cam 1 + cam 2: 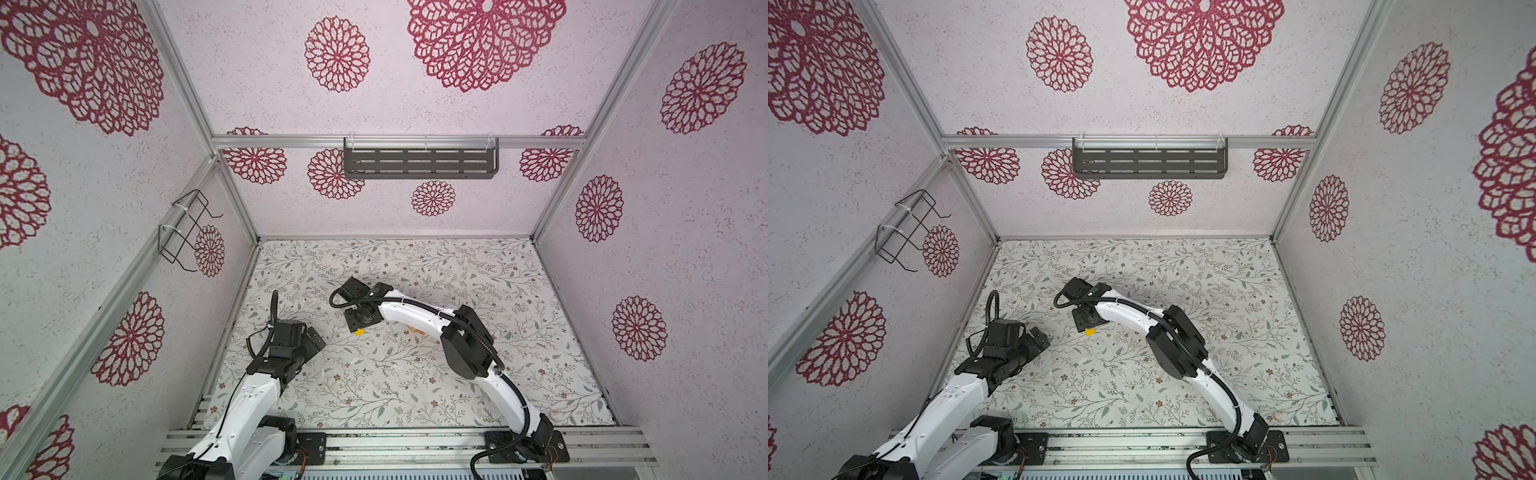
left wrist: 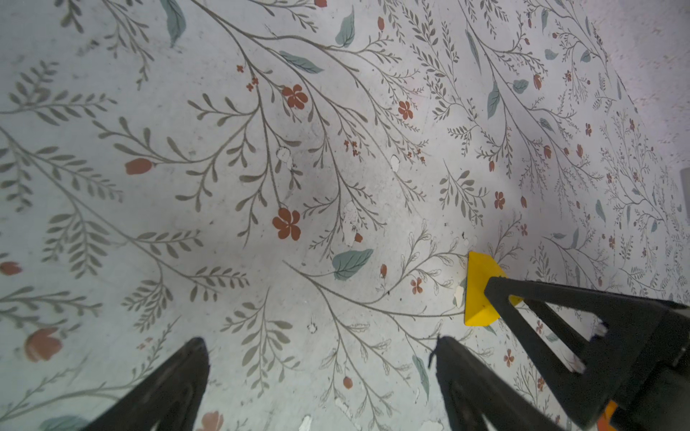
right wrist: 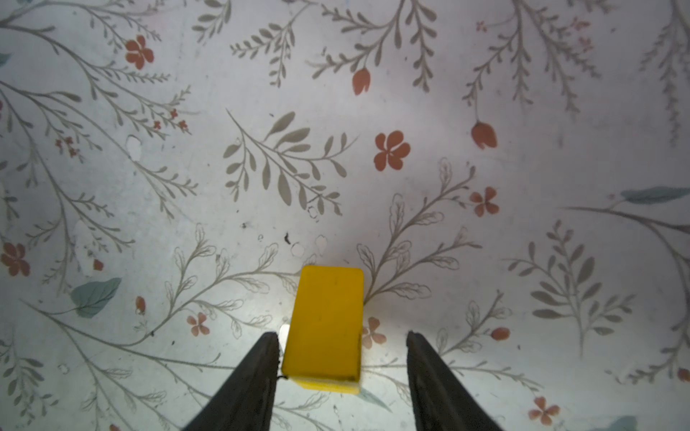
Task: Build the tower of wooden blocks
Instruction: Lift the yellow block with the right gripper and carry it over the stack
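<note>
A yellow wood block (image 3: 326, 317) lies flat on the floral table between the fingers of my right gripper (image 3: 341, 335). The jaws stand open: one finger is at the block's side, and a clear gap separates the other finger from it. In both top views the block (image 1: 359, 331) (image 1: 1090, 331) peeks out under that downward-pointing gripper (image 1: 360, 320). My left gripper (image 2: 320, 340) is open and empty, a short way to the left (image 1: 313, 338). In its wrist view the yellow block (image 2: 479, 294) shows with a right-gripper finger (image 2: 541, 309) against it. The wood block tower is out of view.
A bit of orange block (image 1: 415, 331) shows beside my right forearm, and an orange scrap (image 2: 606, 418) at the left wrist view's edge. A black slotted shelf (image 1: 419, 163) hangs on the back wall and a wire rack (image 1: 187, 228) on the left wall.
</note>
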